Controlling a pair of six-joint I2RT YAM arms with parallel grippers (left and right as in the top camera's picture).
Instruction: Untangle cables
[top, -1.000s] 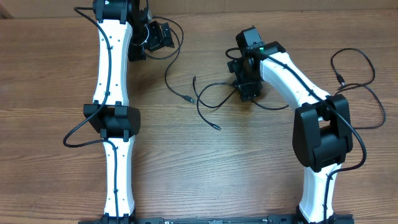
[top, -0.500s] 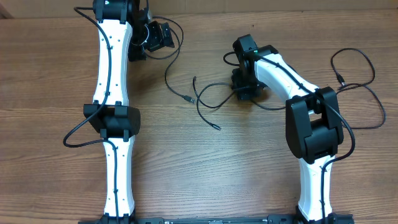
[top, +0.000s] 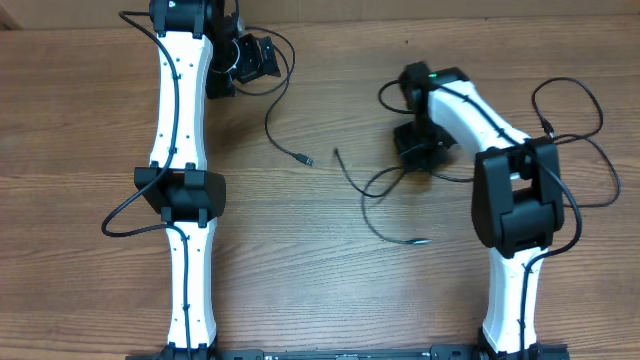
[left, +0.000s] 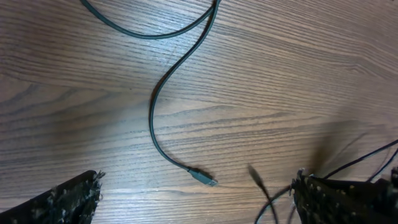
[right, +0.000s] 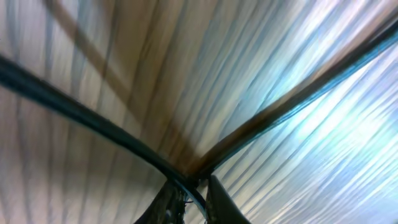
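One cable (right: 93, 121) is pinched in our right gripper (right: 191, 188); our left gripper (left: 196, 186) has its fingers (left: 68, 200) spread wide

Left tool (left: 198, 190) wide, right tool (right: 191, 198) clamped

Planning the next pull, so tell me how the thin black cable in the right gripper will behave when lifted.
Probably floppy: the thin black cable lies in loose curves on the table, so it should sag and trail. Likely light, being so thin. Its free plug tip may swing or snag; the right gripper pinches only one spot.
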